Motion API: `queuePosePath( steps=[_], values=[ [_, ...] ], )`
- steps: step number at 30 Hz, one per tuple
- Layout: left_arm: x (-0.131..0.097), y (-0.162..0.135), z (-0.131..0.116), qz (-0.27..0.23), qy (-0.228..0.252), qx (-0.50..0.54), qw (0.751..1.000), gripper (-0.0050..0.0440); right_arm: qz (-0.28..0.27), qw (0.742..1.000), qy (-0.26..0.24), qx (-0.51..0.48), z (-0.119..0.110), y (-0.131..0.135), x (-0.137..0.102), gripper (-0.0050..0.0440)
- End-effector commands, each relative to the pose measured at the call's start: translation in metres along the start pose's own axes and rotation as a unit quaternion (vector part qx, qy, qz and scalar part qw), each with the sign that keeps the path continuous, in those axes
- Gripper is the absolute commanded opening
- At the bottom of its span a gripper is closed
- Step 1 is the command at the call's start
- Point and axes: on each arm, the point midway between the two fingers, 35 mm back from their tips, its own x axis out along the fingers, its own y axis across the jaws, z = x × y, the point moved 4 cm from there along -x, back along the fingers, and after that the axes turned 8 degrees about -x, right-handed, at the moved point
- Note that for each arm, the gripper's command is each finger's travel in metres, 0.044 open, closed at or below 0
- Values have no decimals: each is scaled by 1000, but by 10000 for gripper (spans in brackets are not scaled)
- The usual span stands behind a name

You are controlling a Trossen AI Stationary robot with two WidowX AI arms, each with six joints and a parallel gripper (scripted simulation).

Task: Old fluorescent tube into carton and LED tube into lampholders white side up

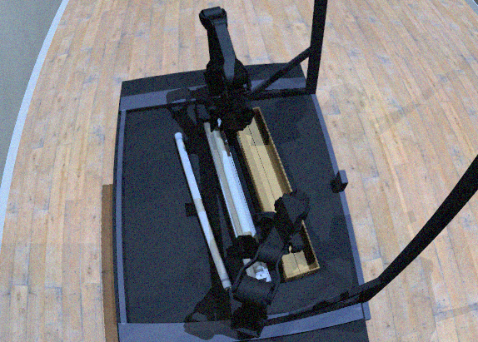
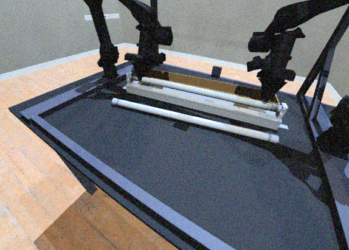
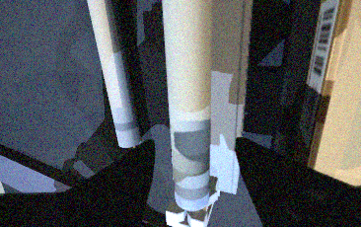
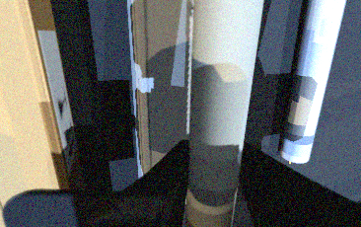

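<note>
In the top view, the old tube (image 1: 242, 205) (image 2: 200, 92) (image 3: 188, 64) (image 4: 223, 99) lies along the light fixture (image 1: 225, 192) (image 2: 200, 105) (image 3: 226, 99) (image 4: 162, 74); its seating in the holders cannot be determined; the right gripper (image 1: 221, 126) (image 2: 138, 76) (image 4: 212, 148) is closed on its 11 o'clock end; the left gripper (image 1: 249, 246) (image 2: 267, 99) (image 3: 194, 145) is half open around its 5 o'clock end, unclamped; the loose tube (image 1: 201, 213) (image 2: 194, 119) (image 3: 113, 84) (image 4: 315, 74) rests on the bench (image 1: 158, 209) (image 2: 182, 168) at 9 o'clock of the fixture; the carton (image 1: 262, 159) (image 2: 213, 84) (image 3: 349, 99) (image 4: 9, 74) is at 3 o'clock.

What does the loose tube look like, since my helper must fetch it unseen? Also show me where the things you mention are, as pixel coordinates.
On the dark bench (image 1: 158, 217) (image 2: 182, 183), a long, pale grey light fixture (image 2: 200, 102) lies beside an open tan carton (image 1: 260, 159) (image 2: 194, 81). The slim white tube (image 1: 202, 217) (image 2: 194, 119) (image 3: 112, 69) (image 4: 320, 64) lies on the fixture's other side, touched by neither gripper, unlike its neighbour above the fixture.
</note>
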Motion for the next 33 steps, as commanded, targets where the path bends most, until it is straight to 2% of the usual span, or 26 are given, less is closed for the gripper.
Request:
queuePosePath(
  steps=[1,9,11,13,15,22,24,25,28,33],
  values=[
    [16,1,1,9,0,-6,1000,230,-1,1000,-10,5,3,-2,-4,85],
    [26,1,2,8,1,-4,1000,230,-1,1000,-10,5,3,-2,-4,85],
    [26,1,2,7,0,-5,1000,182,-1,1000,-10,5,3,-2,-4,85],
    [26,1,2,7,0,-5,1000,182,-1,1000,-10,5,3,-2,-4,85],
    [23,0,3,3,-5,-5,1000,134,-1,1000,-10,5,3,-2,-4,85],
    [21,0,3,1,-5,-8,1000,40,-1,1000,-10,5,3,-2,-4,85],
    [21,0,3,1,-5,-8,1000,0,-1,1000,-10,5,3,-2,-4,85],
    [21,0,3,1,-5,-8,1000,0,-1,1000,-10,5,3,-2,-4,85],
    [21,0,3,1,-5,-8,1000,72,-1,1000,-10,5,3,-2,-4,85],
    [21,1,3,-2,-5,-8,1000,88,2,1000,-11,5,3,-2,-4,85]
  ],
)
